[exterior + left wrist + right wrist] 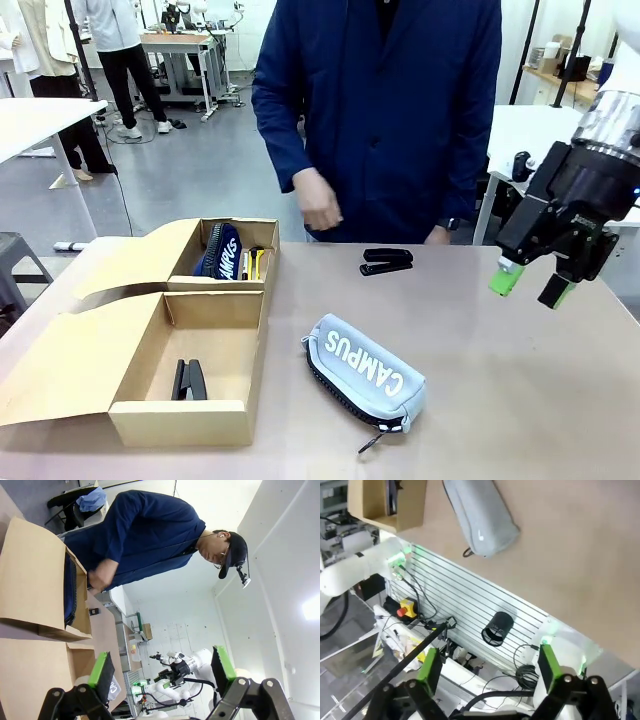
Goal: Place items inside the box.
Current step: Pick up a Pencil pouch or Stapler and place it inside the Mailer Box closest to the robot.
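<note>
Your right gripper (532, 287) hangs above the table's (500, 400) right side with its jaws spread wide and nothing between the green pads. In its wrist view the right gripper (489, 667) is just as wide and touches nothing. Your left gripper (161, 669) is also wide open and empty.

The grey pencil case (365, 375) is a soft, rounded fabric pouch with white "CAMPUS" lettering and a dark zip. It lies flat on the smooth tan tabletop, well apart from the right gripper, lower and to its left, just right of the cardboard box (180, 423). From the right wrist, the grey pencil case (480, 515) sits near the top of the picture.

One black stapler (387, 262) rests on the table by the far edge, between the box and the right gripper. A second black stapler (189, 380) lies in the box's near compartment. The navy pencil case (220, 250) sits in the far compartment.
</note>
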Controlling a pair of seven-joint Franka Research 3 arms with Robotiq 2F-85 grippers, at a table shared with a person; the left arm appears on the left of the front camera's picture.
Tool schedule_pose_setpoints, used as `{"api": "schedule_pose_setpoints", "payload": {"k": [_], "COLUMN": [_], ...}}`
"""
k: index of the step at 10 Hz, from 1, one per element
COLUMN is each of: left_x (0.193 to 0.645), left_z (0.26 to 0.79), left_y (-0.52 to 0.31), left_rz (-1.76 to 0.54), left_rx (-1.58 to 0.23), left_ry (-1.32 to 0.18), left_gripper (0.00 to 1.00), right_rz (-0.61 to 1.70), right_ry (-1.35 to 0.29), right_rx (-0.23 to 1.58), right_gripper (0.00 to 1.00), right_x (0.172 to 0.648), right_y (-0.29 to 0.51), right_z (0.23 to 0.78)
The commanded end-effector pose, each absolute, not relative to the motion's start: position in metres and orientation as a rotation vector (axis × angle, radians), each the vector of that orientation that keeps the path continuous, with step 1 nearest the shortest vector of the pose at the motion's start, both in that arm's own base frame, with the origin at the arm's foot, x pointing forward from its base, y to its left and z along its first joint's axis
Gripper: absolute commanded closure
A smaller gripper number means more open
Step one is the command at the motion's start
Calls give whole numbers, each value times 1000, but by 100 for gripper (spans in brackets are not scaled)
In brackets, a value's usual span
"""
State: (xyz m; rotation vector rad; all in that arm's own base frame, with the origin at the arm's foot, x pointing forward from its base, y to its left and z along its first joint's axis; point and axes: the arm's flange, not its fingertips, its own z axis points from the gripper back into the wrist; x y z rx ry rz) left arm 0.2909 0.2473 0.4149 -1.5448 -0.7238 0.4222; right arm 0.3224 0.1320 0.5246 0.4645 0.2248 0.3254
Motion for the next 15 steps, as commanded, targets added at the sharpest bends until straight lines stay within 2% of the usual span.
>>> {"api": "schedule_pose_setpoints", "payload": {"k": [1, 2, 3, 4, 5, 6, 8, 9, 11, 13, 15], "left_x": [289, 289, 289, 289, 289, 289, 289, 289, 289, 289, 289], "left_z": [416, 416, 416, 416, 416, 416, 416, 416, 416, 416, 416], "left_y": [246, 246, 246, 246, 246, 246, 246, 246, 246, 246, 246], "left_rz": [398, 398, 398, 398, 398, 398, 398, 398, 398, 398, 398], "left_rx": [-1546, -1546, -1546, -1546, -1546, -1546, -1546, -1546, -1546, -1546, -1546], "left_ry": [-741, -741, -741, -741, -741, -741, -741, -741, -741, -741, -741], "left_gripper": [0, 0, 0, 0, 0, 0, 0, 0, 0, 0, 0], "right_rz": [334, 275, 256, 267, 292, 204, 9, -95, -15, 158, 315], "right_ry": [221, 246, 235, 230, 230, 179, 58, 8, -67, -24, 27], "right_rx": [431, 207, 85, 61, 187, 194, 401, 441, 425, 233, 116], "right_gripper": [0, 0, 0, 0, 0, 0, 0, 0, 0, 0, 0], "right_x": [321, 319, 325, 331, 335, 328, 299, 284, 293, 326, 358], "right_y": [137, 154, 176, 186, 175, 162, 97, 76, 101, 175, 243], "right_z": [524, 519, 512, 510, 510, 508, 499, 489, 485, 486, 483]}}
